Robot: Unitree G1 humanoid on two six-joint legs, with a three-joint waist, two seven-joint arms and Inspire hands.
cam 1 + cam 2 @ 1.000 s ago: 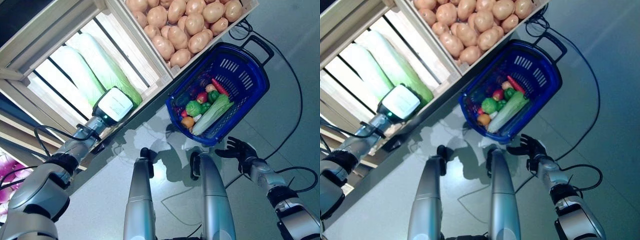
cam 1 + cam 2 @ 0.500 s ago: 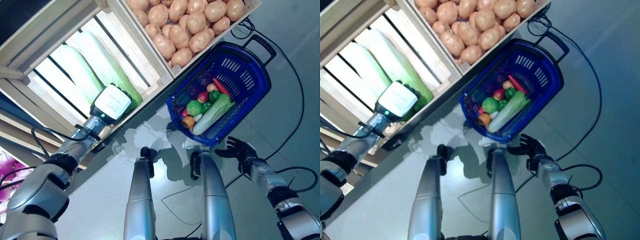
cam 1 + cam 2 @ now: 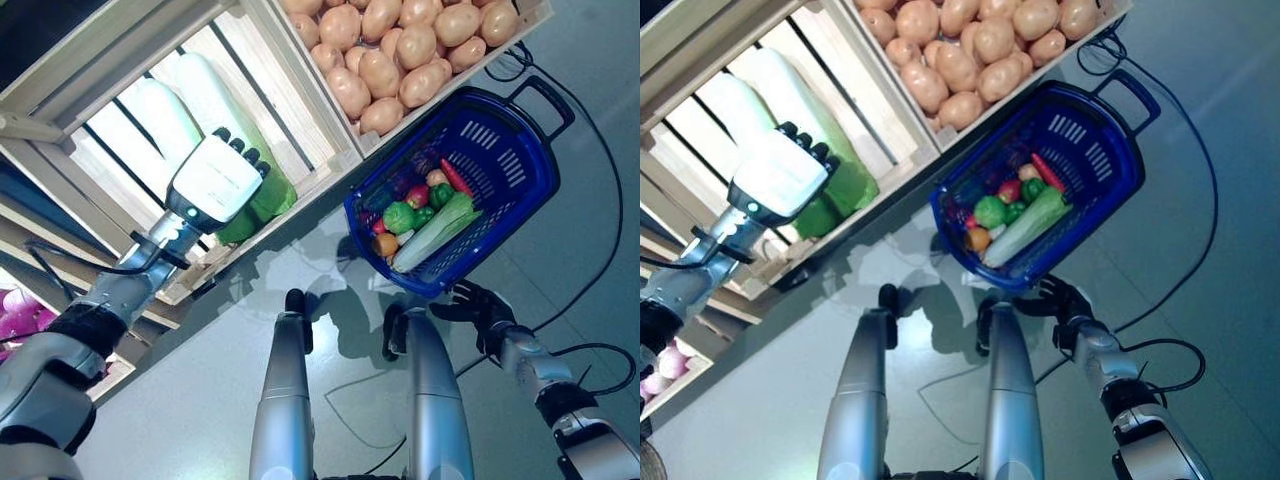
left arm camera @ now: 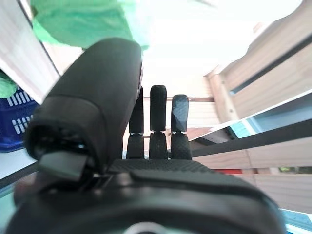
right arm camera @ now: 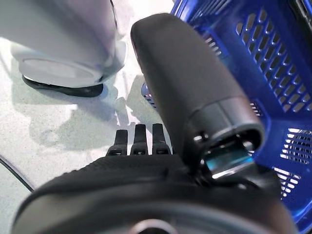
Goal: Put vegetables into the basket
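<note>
The blue basket (image 3: 520, 170) sits on the floor at the right of the frame, already holding a mixed load: a long pale-green cabbage (image 3: 432, 232), a green pepper (image 3: 399, 216), a red chilli (image 3: 456, 177), an orange piece (image 3: 384, 244) and a few darker items towards its upper rim. So part of the task looks done. What remains, by my reading, is at least the produce in the wooden crates (image 3: 300, 90) at the upper left: two long white-and-green cabbages (image 3: 215, 110) lie in the slatted crate, and a heap of potatoes (image 3: 400, 50) fills the crate at top centre.

The left hand (image 3: 236, 150) is raised in the upper left of the frame, reaching into the slatted crate, its fingers curled nearly shut above one of the cabbages. In the left wrist view the fingers (image 4: 158, 117) are bent, nearly closed, holding nothing, with green leaf just beyond the thumb. No grip is made yet.

The right hand (image 3: 480, 305) hangs low at the lower right, just beside the basket's near rim, its fingers loosely spread and empty, apparently idle.
</note>
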